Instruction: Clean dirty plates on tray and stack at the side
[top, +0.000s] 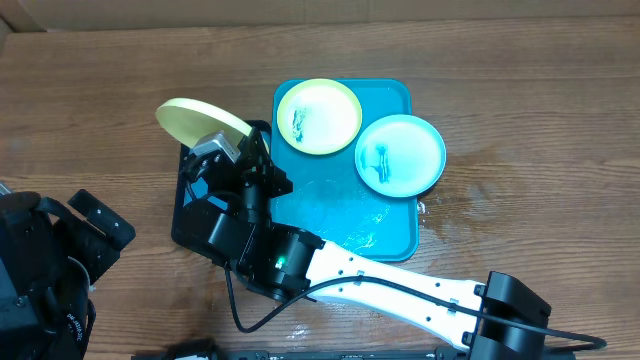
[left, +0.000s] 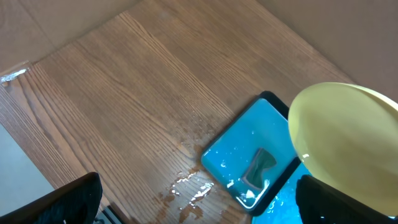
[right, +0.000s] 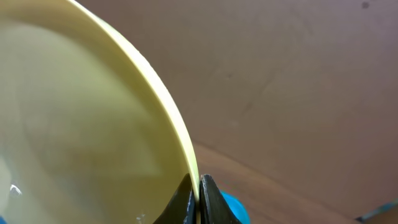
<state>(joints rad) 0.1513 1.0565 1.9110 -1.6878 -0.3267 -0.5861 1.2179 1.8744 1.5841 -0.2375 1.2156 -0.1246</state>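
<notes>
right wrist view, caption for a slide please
Right gripper pinches the rim of a pale yellow round plate.

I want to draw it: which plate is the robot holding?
Find the big light-teal tray. Just left of it, the right gripper pinches a pale yellow plate by its rim. It alone is tilted up in the air; the other two plates lie flat on the tray.

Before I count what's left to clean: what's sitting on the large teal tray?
A smeared yellow-green plate and a smeared teal plate, plus puddled water. In the overhead view the right arm covers the tray's lower-left corner, hiding anything there.
</notes>
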